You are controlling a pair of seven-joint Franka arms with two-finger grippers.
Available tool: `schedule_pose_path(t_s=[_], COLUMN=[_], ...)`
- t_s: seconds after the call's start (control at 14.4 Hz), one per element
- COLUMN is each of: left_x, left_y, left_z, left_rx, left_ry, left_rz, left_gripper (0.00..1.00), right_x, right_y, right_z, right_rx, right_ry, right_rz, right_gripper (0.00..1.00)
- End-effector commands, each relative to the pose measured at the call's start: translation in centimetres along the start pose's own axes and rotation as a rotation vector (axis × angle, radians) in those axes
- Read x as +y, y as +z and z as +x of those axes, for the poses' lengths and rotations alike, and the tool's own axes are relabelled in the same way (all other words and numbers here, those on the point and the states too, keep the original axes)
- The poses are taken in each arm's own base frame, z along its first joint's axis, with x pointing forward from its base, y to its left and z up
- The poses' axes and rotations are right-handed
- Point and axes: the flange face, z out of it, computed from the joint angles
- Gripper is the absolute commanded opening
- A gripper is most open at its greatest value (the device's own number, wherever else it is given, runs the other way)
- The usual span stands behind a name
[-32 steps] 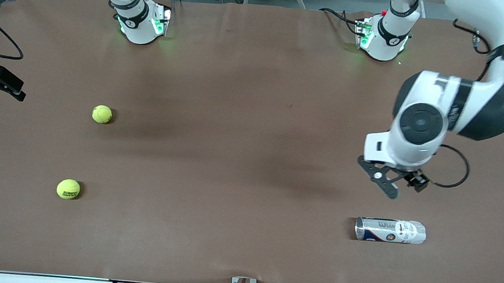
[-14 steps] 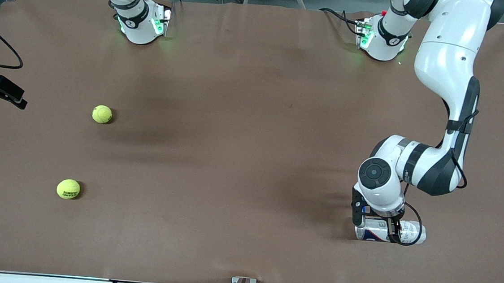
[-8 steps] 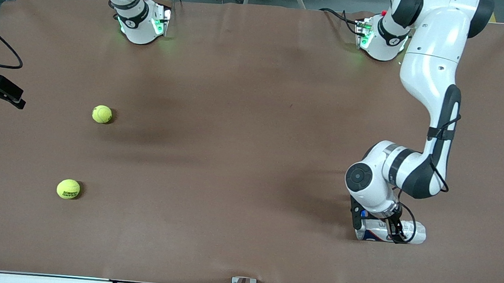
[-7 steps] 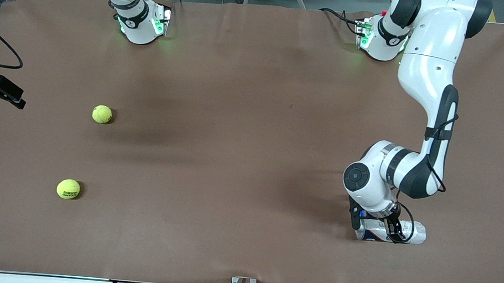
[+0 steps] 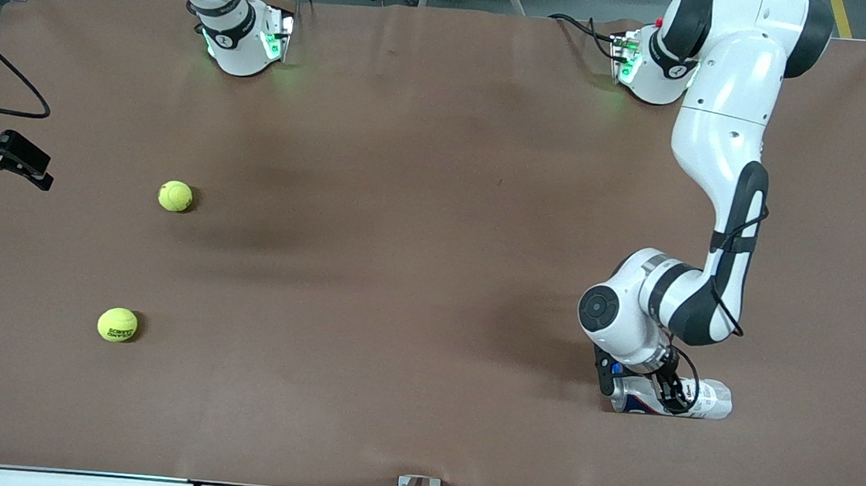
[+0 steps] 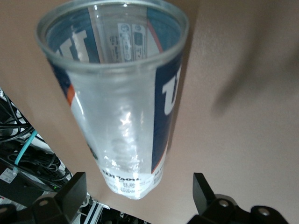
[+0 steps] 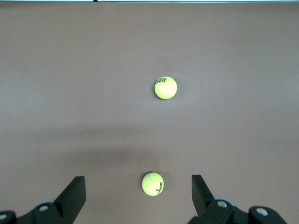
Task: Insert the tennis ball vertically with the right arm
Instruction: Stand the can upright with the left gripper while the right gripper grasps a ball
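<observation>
Since the earlier frames my left gripper (image 5: 642, 383) has dropped from mid-air down onto the ball can (image 5: 691, 398), which lies on its side near the front camera at the left arm's end of the table (image 5: 406, 194). Left fingers (image 6: 70, 196) are spread wide on either side of the can (image 6: 126, 107), not pinched on it; can mouth is open, nothing inside. Right gripper (image 5: 3, 155) hangs unclenched at the right arm's end, waiting. Two tennis balls lie well apart: one (image 5: 175, 196) farther from camera, one (image 5: 117, 324) nearer; both show in right wrist view (image 7: 153, 183) (image 7: 165, 87).
</observation>
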Motion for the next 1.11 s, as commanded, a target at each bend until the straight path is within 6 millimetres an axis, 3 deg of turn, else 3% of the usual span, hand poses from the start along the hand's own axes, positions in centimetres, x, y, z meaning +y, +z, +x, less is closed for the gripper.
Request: schedule_pose_path(t_s=[0.0, 0.14, 0.35, 0.49, 0.76, 1.04], left_x=[-0.2, -0.1, -0.1, -0.2, -0.4, -0.6], left_y=[-0.1, 0.1, -0.2, -0.3, 0.3, 1.9], left_z=[0.9, 1.2, 2.1, 2.0, 2.2, 1.9], left_rx=[-0.017, -0.014, 0.018, 0.017, 0.035, 0.057], left_ry=[-0.023, -0.024, -0.03, -0.034, -0.05, -0.044], left_rz=[0.032, 0.032, 0.057, 0.061, 0.068, 0.08], left_gripper=[1.0, 1.0, 0.99, 0.99, 0.99, 0.94], right_x=[0.8, 1.7, 4.5, 5.7, 3.1, 3.1], right_y=[0.0, 2.3, 5.1, 9.3, 16.2, 24.0], right_z=[0.0, 0.7, 0.8, 0.8, -0.1, -3.5], right_rx=[-0.004, -0.042, -0.095, -0.215, -0.408, -0.541], right_ry=[0.004, 0.02, 0.069, 0.067, 0.034, 0.036], right_rz=[-0.019, -0.025, -0.018, -0.007, 0.004, 0.017], right_gripper=[1.0, 1.0, 1.0, 1.0, 1.0, 1.0])
